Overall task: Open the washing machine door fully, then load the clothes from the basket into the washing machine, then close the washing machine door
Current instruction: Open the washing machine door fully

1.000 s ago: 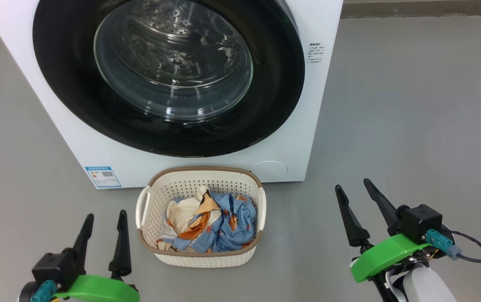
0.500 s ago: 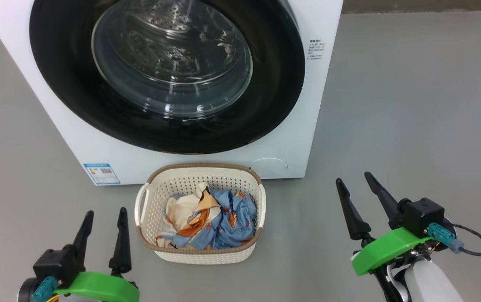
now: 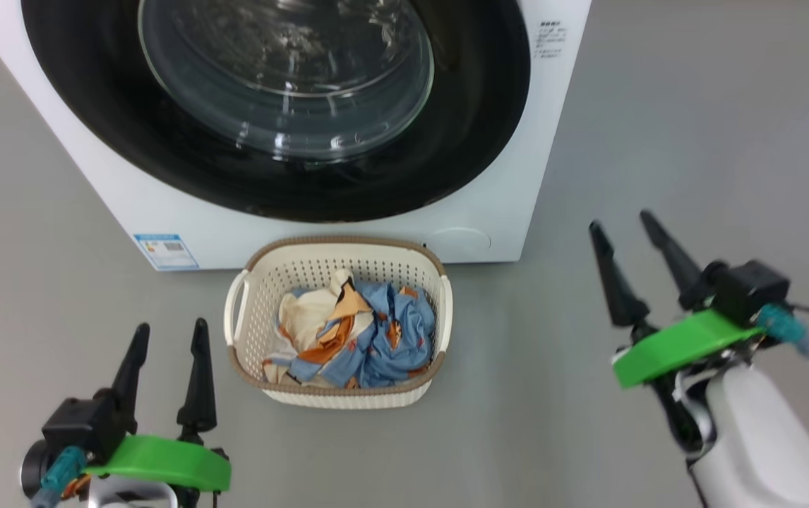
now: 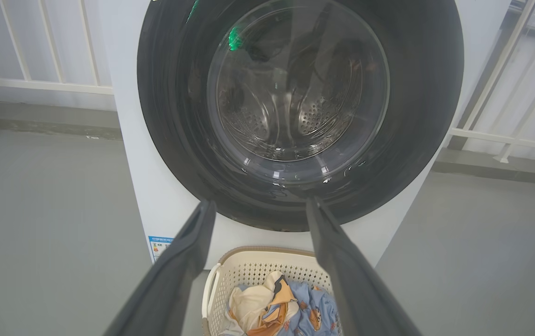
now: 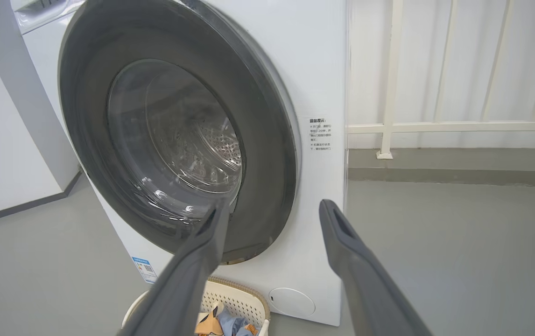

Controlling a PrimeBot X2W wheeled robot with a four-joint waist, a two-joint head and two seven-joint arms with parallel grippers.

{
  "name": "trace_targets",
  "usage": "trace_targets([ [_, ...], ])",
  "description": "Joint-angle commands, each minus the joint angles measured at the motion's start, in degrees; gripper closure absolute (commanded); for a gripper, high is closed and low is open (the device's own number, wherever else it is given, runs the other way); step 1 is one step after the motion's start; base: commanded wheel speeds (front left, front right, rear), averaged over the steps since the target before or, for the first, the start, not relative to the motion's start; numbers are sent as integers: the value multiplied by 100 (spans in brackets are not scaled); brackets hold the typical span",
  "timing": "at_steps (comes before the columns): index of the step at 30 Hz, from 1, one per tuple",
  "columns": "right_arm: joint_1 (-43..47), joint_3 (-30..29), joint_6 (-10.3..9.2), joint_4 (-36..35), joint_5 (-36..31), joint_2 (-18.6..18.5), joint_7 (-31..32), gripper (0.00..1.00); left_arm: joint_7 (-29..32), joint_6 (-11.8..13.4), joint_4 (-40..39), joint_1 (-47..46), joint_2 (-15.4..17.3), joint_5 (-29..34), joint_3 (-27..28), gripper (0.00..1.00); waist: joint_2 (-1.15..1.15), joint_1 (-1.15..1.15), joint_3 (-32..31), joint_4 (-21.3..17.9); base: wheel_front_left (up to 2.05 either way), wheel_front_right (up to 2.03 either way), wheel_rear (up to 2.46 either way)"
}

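Clothes in basket; washing machine door apparently shut.

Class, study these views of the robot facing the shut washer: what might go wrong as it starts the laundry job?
The round glossy black-rimmed washing machine door is shut and smooth; the open right gripper may slip off its edge.
The cream perforated plastic basket sits close below the door; a low reach might knock it.
The crumpled blue-and-cream clothes may come up only partly.
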Motion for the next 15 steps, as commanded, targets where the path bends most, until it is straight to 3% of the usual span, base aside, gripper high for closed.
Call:
trace_targets([
  [1,-249,86,9,-144,137,-37,-69,52,-38,-10,-192,-280,80,50,195,0,0,0,181,67,0,0,0],
  [2,-330,54,9,-160,229,-59,-69,61,-38,-11,-206,-307,80,54,194,0,0,0,236,83,0,0,0],
  [3,-407,14,9,-179,335,-79,-69,77,-38,-13,-221,-331,80,54,194,0,0,0,292,98,0,0,0],
  [4,-485,-23,9,-198,432,-107,-69,100,-38,-14,-230,-351,80,52,191,0,0,0,351,113,0,0,0],
  [15,-1460,-255,9,-243,2274,-434,-69,100,-38,-27,-310,-651,83,54,130,0,0,0,980,256,0,0,0],
])
